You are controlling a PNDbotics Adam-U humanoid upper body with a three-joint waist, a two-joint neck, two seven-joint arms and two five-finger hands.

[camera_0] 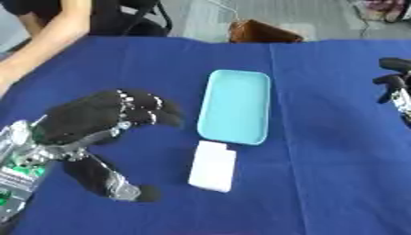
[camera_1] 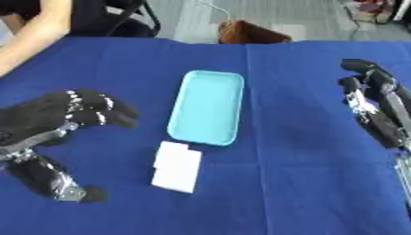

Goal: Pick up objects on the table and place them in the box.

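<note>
Blue cloth (camera_0: 321,137) covers the whole table, with grey floor and a brown object (camera_0: 261,32) beyond the far edge.

At the left, the left hand (camera_0: 96,119) is seen above the cloth with its fingers curled downward and its thumb spread low toward the near edge; nothing is held in it. Just to its right, a small white block (camera_0: 213,166) lies flat on the cloth, its far end touching or nearly touching the near end of a shallow turquoise tray (camera_0: 234,106), which is judged to be the box. The tray lies empty.

Because the block sits so close to the tray, a sideways approach could push it under or against the rim, or the tray itself could be shoved along the cloth. The block's low profile may also let curled fingers slide over it.

At the right, the right hand (camera_1: 373,103) is held above the cloth, fingers relaxed and empty, well apart from the tray.

The left forearm is cut off at the picture's edge, the brown object cannot be identified, and whether block and tray actually touch cannot be told.
</note>
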